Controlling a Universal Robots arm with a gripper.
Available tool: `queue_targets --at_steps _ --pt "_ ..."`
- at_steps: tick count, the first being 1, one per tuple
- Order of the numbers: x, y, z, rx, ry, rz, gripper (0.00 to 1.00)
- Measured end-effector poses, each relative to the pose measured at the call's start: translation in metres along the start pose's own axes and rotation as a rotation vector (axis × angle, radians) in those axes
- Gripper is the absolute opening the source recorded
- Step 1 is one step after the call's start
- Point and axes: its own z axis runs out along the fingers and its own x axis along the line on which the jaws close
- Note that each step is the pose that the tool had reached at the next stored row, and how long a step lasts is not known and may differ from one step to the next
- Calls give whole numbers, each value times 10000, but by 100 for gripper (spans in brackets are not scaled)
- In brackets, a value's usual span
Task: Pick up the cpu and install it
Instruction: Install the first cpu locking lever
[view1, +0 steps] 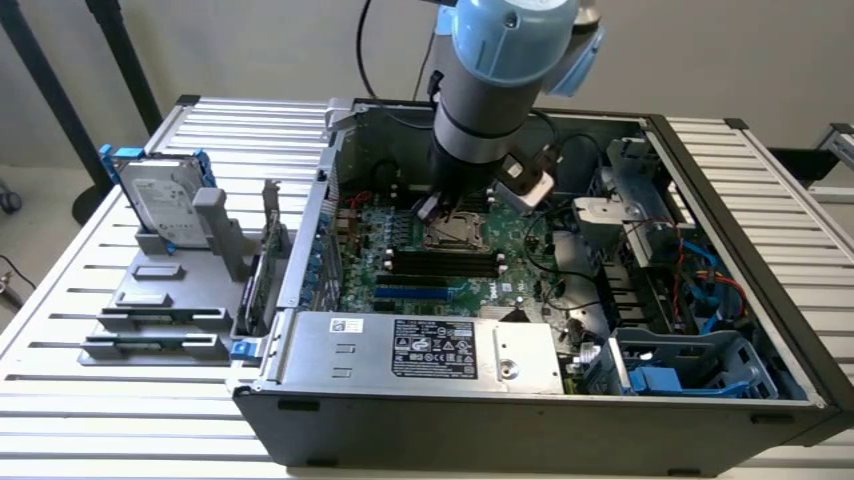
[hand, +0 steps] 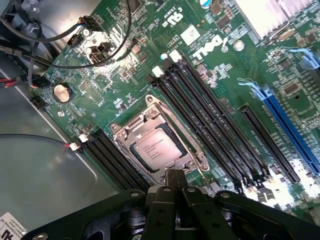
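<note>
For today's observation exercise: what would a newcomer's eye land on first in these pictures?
First the open computer case on the slatted table, with the robot arm reaching down into it over the green motherboard. In the wrist view, the cpu sits in its metal-framed socket between rows of black memory slots, just beyond the shut tool. At the exterior view's left, a silver hard drive stands upright outside the case.
</note>
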Motion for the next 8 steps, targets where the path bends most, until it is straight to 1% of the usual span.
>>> queue_targets --at_steps 8 --pt "-148 9 -104 35 -28 17 11"
